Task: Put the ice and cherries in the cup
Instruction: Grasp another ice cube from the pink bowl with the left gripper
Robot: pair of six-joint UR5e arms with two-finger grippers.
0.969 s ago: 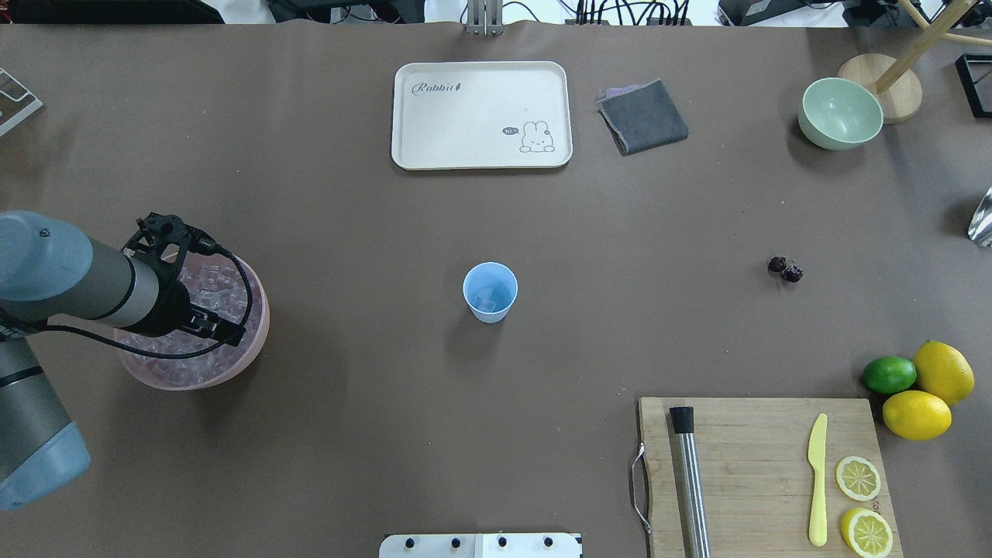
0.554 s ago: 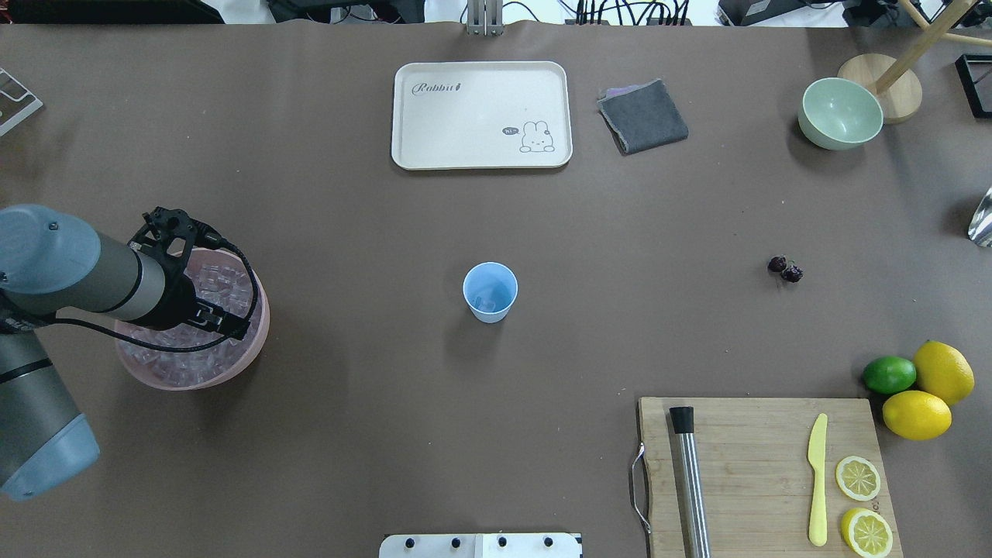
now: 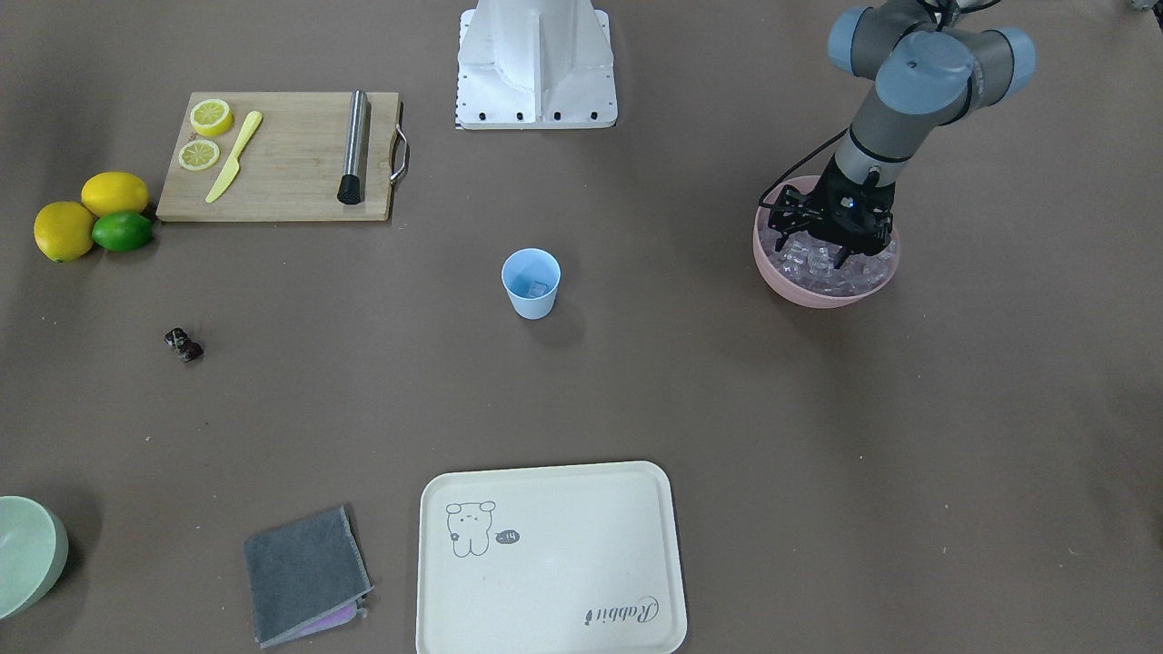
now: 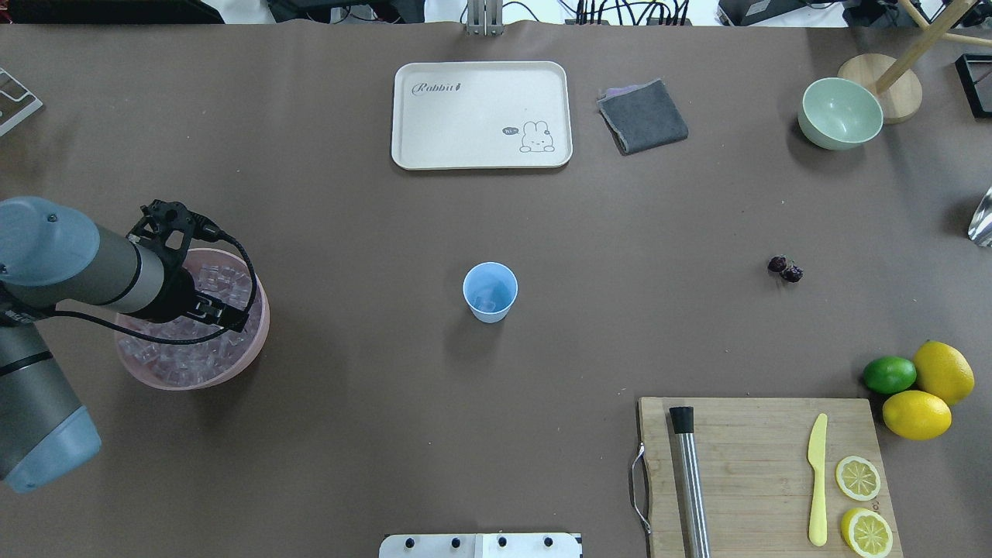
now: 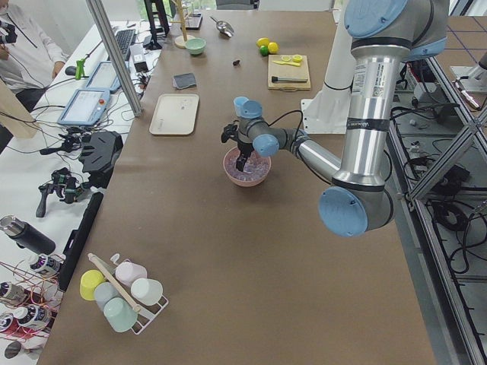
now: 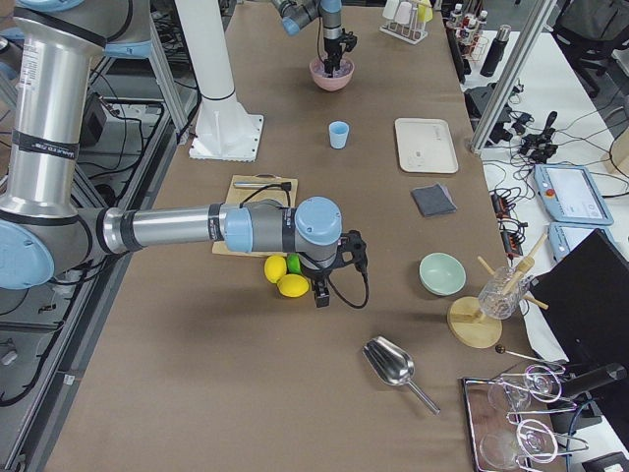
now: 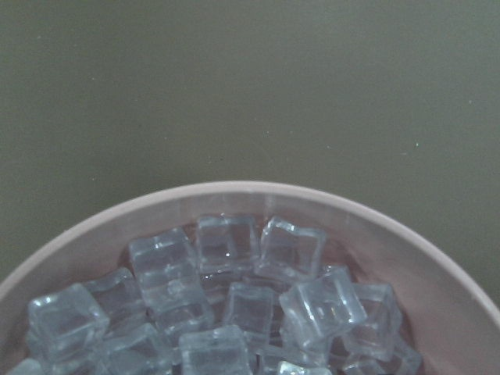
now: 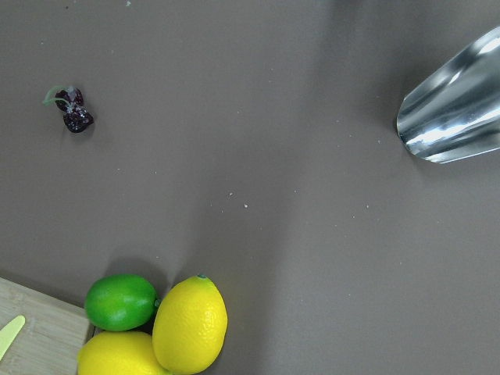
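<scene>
Just beneath left end effector, ice

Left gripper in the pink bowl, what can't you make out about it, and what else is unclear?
Left gripper: overhead, the wrist hides its jaws; front-facing, they show open, holding no ice.
Right gripper: plain to see in the right side view.
Cup: something pale inside, too small to count.

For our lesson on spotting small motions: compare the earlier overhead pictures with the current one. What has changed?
The left gripper, above the pink bowl of ice, has shifted slightly toward the table's far side. Nothing visibly picked up or released. The cup, cherries and everything else stayed put.
</scene>
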